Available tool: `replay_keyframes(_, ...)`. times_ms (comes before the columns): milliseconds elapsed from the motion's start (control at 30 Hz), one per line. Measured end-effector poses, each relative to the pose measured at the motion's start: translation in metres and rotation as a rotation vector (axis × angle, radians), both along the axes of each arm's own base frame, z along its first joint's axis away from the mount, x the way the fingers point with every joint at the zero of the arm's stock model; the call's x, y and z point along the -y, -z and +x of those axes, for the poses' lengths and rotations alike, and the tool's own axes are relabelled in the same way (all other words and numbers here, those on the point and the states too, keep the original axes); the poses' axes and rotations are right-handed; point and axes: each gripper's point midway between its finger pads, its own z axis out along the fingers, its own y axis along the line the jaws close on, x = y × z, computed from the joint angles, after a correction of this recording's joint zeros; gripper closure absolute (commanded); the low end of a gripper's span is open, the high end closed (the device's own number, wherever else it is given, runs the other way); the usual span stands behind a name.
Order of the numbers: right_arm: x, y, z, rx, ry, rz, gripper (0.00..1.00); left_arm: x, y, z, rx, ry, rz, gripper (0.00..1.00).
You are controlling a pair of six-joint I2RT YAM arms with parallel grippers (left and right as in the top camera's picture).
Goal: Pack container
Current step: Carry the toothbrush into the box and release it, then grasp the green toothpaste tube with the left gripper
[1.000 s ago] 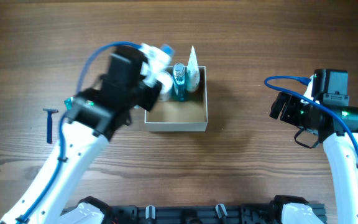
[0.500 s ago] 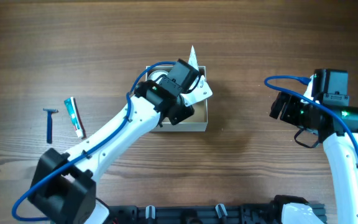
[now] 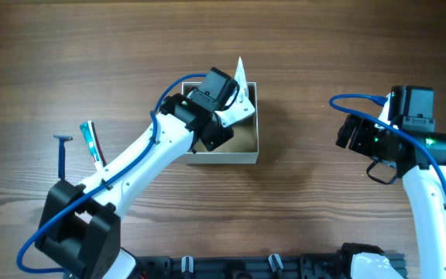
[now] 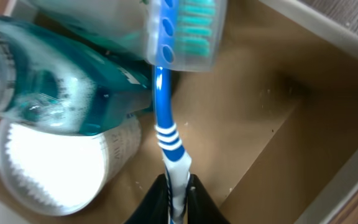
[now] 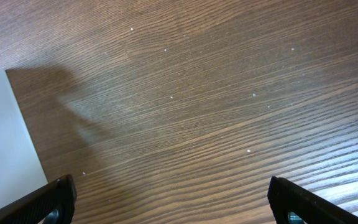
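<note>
Brown wood-grain tabletop [image 3: 324, 46] carries everything we see. Toward the left edge lie a blue razor [image 3: 62, 155] and, just beside it, a small toothpaste tube [image 3: 90, 143]. Near the right edge our right hand [image 5: 169, 198] hovers over bare wood, fingers spread wide, holding nothing. Around the middle sits the container [image 3: 231, 159], white-walled with tan cardboard inside. Our left hand [image 4: 176, 198] reaches into it, pinched narrow on the handle of a blue-and-white toothbrush [image 4: 164, 112]. The toothbrush's capped head is beside a teal bottle [image 4: 73, 81] and a round white jar [image 4: 48, 165] inside the container.
</note>
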Motion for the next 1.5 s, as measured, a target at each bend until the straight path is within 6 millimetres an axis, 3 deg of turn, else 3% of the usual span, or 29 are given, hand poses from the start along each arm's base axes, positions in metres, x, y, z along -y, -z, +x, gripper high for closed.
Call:
replay_keyframes(33,0.000,0.000,0.000,0.000,0.000,0.000,0.00,0.000,0.004,-0.001,-0.012,-0.003,0.004,0.47)
replay_keyframes(67,0.000,0.000,0.000,0.000,0.000,0.000,0.00,0.000,0.006,-0.001,-0.017,-0.003,0.007,0.41)
replay_keyframes(100,0.000,0.000,0.000,0.000,0.000,0.000,0.00,0.000,0.007,-0.001,-0.018,0.000,0.010,0.28)
replay_keyframes(267,0.000,0.000,0.000,0.000,0.000,0.000,0.00,-0.008,0.004,-0.011,-0.054,-0.043,0.024,0.00)
replay_keyframes(300,0.000,0.000,0.000,0.000,-0.001,0.000,0.00,-0.013,-0.004,-0.015,-0.048,-0.082,0.020,0.00)
replay_keyframes(367,0.000,0.000,0.000,0.001,-0.001,0.000,0.00,-0.034,-0.054,-0.019,0.048,-0.210,-0.024,0.00)
replay_keyframes(433,0.000,0.000,0.000,0.001,-0.001,0.000,0.00,-0.071,-0.102,-0.016,0.147,-0.383,-0.104,0.00)
replay_keyframes(467,0.000,0.000,0.000,0.001,-0.001,0.000,0.00,-0.113,-0.124,-0.011,0.191,-0.570,-0.152,0.00)
replay_keyframes(533,0.000,0.000,0.000,0.001,-0.001,-0.001,0.00,-0.183,-0.133,-0.010,0.204,-0.907,-0.196,0.00)
replay_keyframes(567,0.000,0.000,0.000,0.001,-0.003,-0.001,0.00,-0.215,-0.130,-0.011,0.194,-1.067,-0.210,0.00)
replay_keyframes(633,-0.001,0.000,0.000,0.002,-0.005,0.002,0.00,-0.261,-0.111,-0.011,0.156,-1.289,-0.246,0.00)
replay_keyframes(733,-0.001,0.000,0.001,0.004,-0.005,0.002,0.00,-0.301,-0.039,-0.015,-0.018,-1.497,-0.239,0.00)
replay_keyframes(800,-0.001,0.000,0.001,0.004,-0.006,0.005,0.00,-0.316,0.012,-0.019,-0.160,-1.578,-0.206,0.00)
replay_keyframes(867,-0.001,0.000,0.001,0.004,-0.006,0.005,0.00,-0.321,0.050,-0.018,-0.272,-1.617,-0.205,0.00)
replay_keyframes(1033,-0.001,0.000,0.001,0.005,-0.006,0.005,0.00,-0.317,0.102,-0.019,-0.415,-1.631,-0.188,0.00)
replay_keyframes(1100,-0.001,0.000,0.001,0.005,-0.006,0.005,0.00,-0.319,0.104,-0.015,-0.402,-1.635,-0.195,0.00)
replay_keyframes(1167,-0.001,0.000,0.001,0.005,-0.006,0.005,0.00,-0.320,0.104,-0.013,-0.391,-1.634,-0.199,0.09)
replay_keyframes(1233,-0.001,0.000,0.001,0.005,-0.006,0.005,0.00,-0.320,0.104,-0.012,-0.387,-1.638,-0.201,0.30)
replay_keyframes(1300,-0.001,0.000,0.001,0.005,-0.006,0.005,0.00,-0.321,0.104,-0.012,-0.384,-1.640,-0.199,0.59)
replay_keyframes(1500,-0.001,0.000,0.001,0.005,-0.006,0.005,0.00,-0.321,0.106,-0.014,-0.398,-1.652,-0.196,0.89)
